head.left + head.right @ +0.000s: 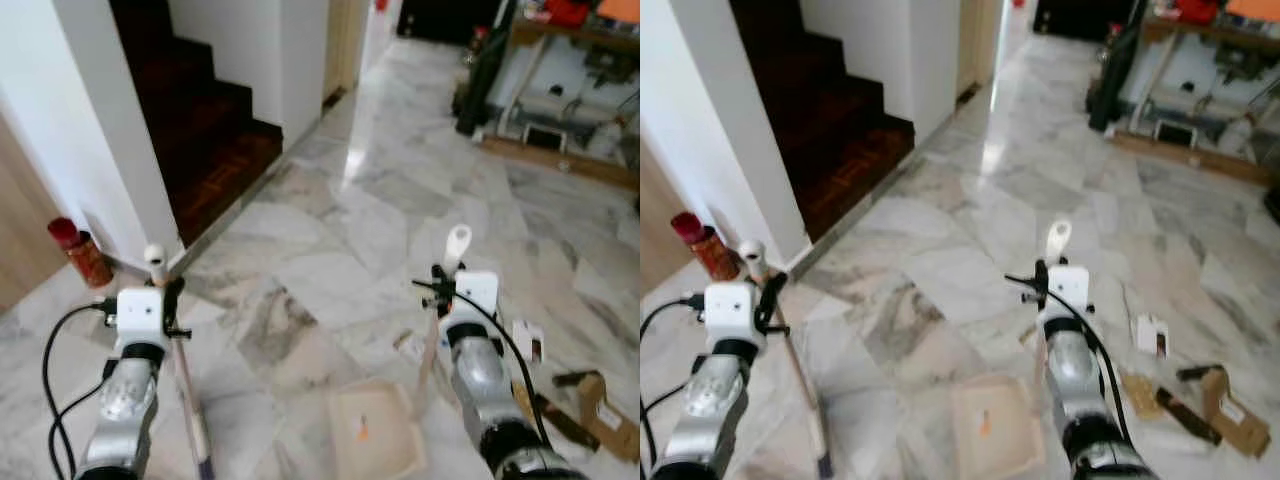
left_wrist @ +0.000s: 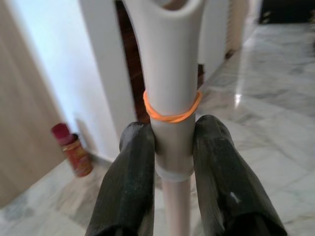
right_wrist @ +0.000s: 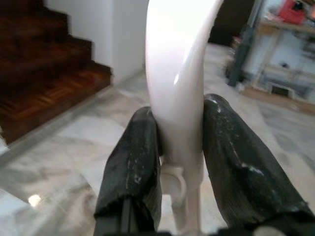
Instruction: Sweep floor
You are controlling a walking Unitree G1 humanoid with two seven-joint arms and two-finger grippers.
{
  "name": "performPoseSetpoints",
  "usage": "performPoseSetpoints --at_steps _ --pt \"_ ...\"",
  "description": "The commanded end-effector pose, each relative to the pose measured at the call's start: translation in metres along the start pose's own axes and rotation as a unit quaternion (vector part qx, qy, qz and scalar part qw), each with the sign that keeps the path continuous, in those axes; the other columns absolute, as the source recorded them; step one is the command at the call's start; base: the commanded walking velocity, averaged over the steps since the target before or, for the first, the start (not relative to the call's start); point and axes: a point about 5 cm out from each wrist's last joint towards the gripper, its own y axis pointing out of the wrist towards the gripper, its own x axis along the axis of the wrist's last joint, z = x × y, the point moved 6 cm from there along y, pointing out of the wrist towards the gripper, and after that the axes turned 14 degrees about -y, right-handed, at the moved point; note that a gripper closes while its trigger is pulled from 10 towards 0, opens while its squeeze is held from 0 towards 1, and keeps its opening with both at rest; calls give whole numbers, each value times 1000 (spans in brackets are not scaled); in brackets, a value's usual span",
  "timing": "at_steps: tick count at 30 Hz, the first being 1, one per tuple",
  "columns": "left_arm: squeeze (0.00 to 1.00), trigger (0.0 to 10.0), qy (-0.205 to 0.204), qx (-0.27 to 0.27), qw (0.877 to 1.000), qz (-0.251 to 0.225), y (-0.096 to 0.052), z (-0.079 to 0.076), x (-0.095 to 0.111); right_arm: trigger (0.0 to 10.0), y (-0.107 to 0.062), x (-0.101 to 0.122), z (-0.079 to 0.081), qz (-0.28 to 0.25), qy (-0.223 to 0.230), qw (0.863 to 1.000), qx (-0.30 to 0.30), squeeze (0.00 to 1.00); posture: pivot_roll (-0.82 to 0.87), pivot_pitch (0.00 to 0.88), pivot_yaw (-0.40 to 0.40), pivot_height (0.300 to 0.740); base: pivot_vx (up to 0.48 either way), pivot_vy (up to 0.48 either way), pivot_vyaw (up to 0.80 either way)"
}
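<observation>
The left pincer [image 2: 172, 147] is clamped on the top of the broom handle [image 2: 172, 64], its two black fingers [image 2: 130, 182] pressing either side of the pale grip just below an orange rubber band [image 2: 170, 110]. The right pincer [image 3: 179, 147] is likewise closed around the glossy white dustpan handle [image 3: 177, 54], gripping it near the upper end.

From the head views, the broom handle runs down at a slant from the left pincer to the floor, where its lower end [image 1: 203, 462] meets the marble near the bottom edge of the picture. The dustpan [image 1: 373, 428] sits flat on the marble floor [image 1: 330, 240] just beside the right arm, with a small orange scrap [image 1: 362, 432] already lying in its tray.

Both tools look like light plastic: stiff enough to push and steer from the top, but long, so a hold near the end gives plenty of leverage and little fine control at the floor. The smooth white dustpan handle may well twist in the grip; the rubber band on the broom gives a slight stop against sliding.

To the robot's right, bits of cardboard [image 1: 600, 405] and a small card [image 1: 528, 340] lie on the marble. Farther off stand a dark wooden staircase [image 1: 200, 130] and a red canister [image 1: 80, 250] beside the wall.
</observation>
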Motion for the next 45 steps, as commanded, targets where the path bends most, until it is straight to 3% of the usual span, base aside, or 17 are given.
performPoseSetpoints --at_steps 1,17,45 --pt "0 10000 3 -9 1000 -19 5 -7 10 10000 5 17 -12 -36 6 999 -20 0 111 0 -48 740 315 0 0" --pt "0 10000 5 -7 1000 -22 5 -7 9 10000 7 30 -7 -64 14 998 -10 0 112 0 -50 740 316 0 0" --pt "0 10000 7 -10 999 -30 8 -10 14 10000 7 28 -6 -58 16 998 -7 0 119 0 -52 740 317 0 0"
